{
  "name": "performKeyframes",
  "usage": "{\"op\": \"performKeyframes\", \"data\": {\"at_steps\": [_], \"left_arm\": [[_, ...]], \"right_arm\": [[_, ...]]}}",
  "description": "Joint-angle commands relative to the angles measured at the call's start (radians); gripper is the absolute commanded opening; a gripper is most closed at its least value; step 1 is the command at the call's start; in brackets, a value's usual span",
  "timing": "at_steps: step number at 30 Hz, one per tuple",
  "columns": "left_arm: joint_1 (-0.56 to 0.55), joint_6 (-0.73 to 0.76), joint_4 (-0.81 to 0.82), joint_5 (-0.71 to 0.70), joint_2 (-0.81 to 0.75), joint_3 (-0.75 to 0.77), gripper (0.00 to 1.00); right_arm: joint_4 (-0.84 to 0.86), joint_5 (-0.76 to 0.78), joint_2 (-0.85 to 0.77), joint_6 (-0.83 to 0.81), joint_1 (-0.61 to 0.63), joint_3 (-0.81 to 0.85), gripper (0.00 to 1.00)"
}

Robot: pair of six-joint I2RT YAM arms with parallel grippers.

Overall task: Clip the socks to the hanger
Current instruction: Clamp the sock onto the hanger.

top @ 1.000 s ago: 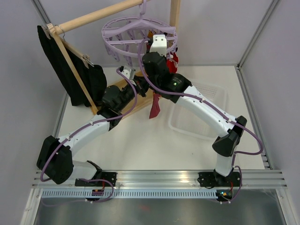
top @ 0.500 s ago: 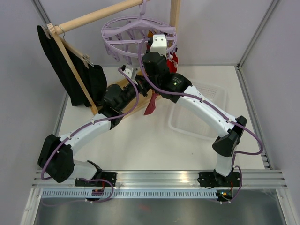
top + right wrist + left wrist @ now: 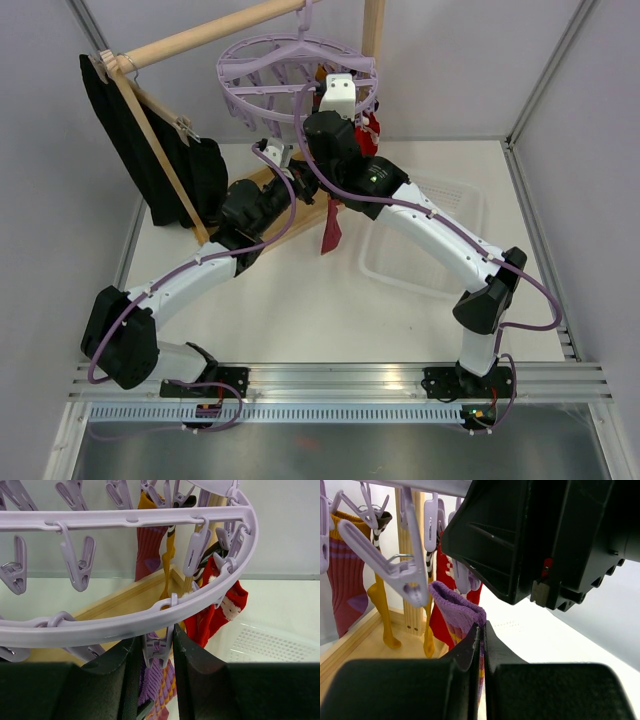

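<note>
The lavender hanger (image 3: 295, 75) hangs from the wooden rack, and its ring (image 3: 125, 625) crosses the right wrist view. My right gripper (image 3: 156, 645) is shut on one of its pegs (image 3: 157, 650), a finger pressing each side. Just below that peg is the cuff of a purple striped sock (image 3: 162, 685). My left gripper (image 3: 483, 630) is shut on this sock (image 3: 457, 610), holding the cuff up under the pegs while the rest dangles (image 3: 330, 228). A maroon sock (image 3: 345, 575), a mustard sock (image 3: 382, 610) and a red sock (image 3: 220, 610) hang clipped to the hanger.
The wooden rack frame (image 3: 200, 35) carries a wooden hanger with black cloth (image 3: 150, 150) at the left. Its wooden base (image 3: 305, 215) lies under both grippers. A white basket (image 3: 430, 230) sits on the table at the right, under the right arm.
The dangling end of the held sock swayed left and came back. Both arms and both grips have hardly changed.
</note>
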Motion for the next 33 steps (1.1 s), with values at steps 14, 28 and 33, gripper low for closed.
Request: {"op": "performKeyframes", "data": {"at_steps": [14, 28, 33], "left_arm": [[-0.006, 0.039, 0.030, 0.010, 0.004, 0.056, 0.02], [-0.008, 0.033, 0.005, 0.016, 0.014, 0.051, 0.02], [-0.009, 0.031, 0.005, 0.017, 0.016, 0.053, 0.02]], "right_arm": [[0.008, -0.002, 0.006, 0.012, -0.012, 0.039, 0.00], [0.012, -0.002, 0.003, 0.009, -0.015, 0.041, 0.00], [0.013, -0.002, 0.002, 0.009, -0.015, 0.039, 0.00]]}}
